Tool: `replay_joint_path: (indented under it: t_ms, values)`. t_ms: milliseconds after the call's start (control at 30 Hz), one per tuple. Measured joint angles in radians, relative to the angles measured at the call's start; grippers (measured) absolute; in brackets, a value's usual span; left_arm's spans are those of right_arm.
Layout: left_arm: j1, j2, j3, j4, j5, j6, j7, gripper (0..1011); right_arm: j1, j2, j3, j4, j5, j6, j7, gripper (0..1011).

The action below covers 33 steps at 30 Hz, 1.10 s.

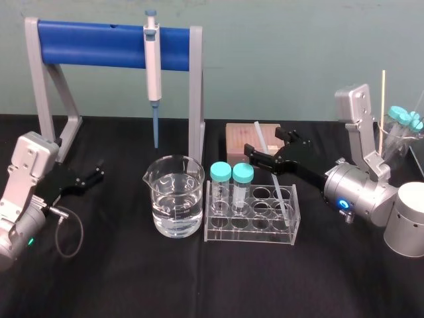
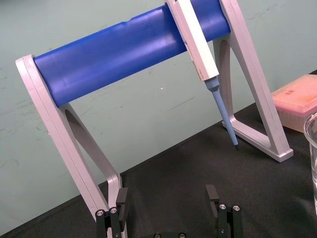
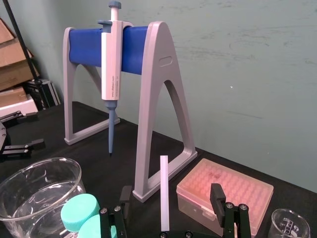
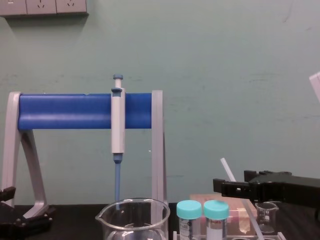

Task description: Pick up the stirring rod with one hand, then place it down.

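The stirring rod (image 1: 257, 134) is a thin white translucent stick. It leans with its lower end in the clear test tube rack (image 1: 286, 233) and its top tilted back over the pink tip box. My right gripper (image 1: 265, 143) is open around the rod's upper part. In the right wrist view the rod (image 3: 164, 188) stands between the two fingers (image 3: 216, 194) with a gap on each side. The chest view shows the right gripper (image 4: 232, 181) beside the slanted rod (image 4: 229, 172). My left gripper (image 1: 98, 173) rests open and empty at the far left, near the stand's foot (image 2: 167, 197).
A glass beaker (image 1: 175, 199) of water stands left of the rack. Two teal-capped tubes (image 1: 232, 175) sit in the rack's left end. A pipette (image 1: 153, 63) hangs on the blue-barred stand (image 1: 93, 34) behind. The pink tip box (image 1: 240, 140) lies behind the rack. A small beaker (image 3: 290, 223) is near it.
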Motion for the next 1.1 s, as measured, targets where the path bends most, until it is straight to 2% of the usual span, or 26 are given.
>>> replay_joint_path:
  t_ms: [167, 633, 867, 900, 1000, 1033, 1100]
  values:
    - [0.000, 0.000, 0.000, 0.000, 0.000, 0.000, 0.000, 1000, -0.001, -0.003, 0.001, 0.002, -0.014, 0.000, -0.004, 1003]
    - [0.000, 0.000, 0.000, 0.000, 0.000, 0.000, 0.000, 1000, -0.001, -0.002, 0.002, 0.002, -0.011, 0.000, -0.004, 990]
    - [0.000, 0.000, 0.000, 0.000, 0.000, 0.000, 0.000, 1000, -0.001, -0.002, 0.002, 0.002, -0.009, 0.000, -0.004, 839]
    - [0.000, 0.000, 0.000, 0.000, 0.000, 0.000, 0.000, 1000, -0.001, -0.002, 0.002, 0.002, -0.009, 0.000, -0.004, 788]
    - [0.000, 0.000, 0.000, 0.000, 0.000, 0.000, 0.000, 1000, -0.001, -0.001, 0.002, 0.001, -0.008, 0.000, -0.004, 735]
    - [0.000, 0.000, 0.000, 0.000, 0.000, 0.000, 0.000, 1001, -0.001, -0.001, 0.002, 0.001, -0.008, 0.000, -0.004, 671]
    - [0.000, 0.000, 0.000, 0.000, 0.000, 0.000, 0.000, 1000, -0.001, -0.001, 0.002, 0.001, -0.008, 0.000, -0.004, 629]
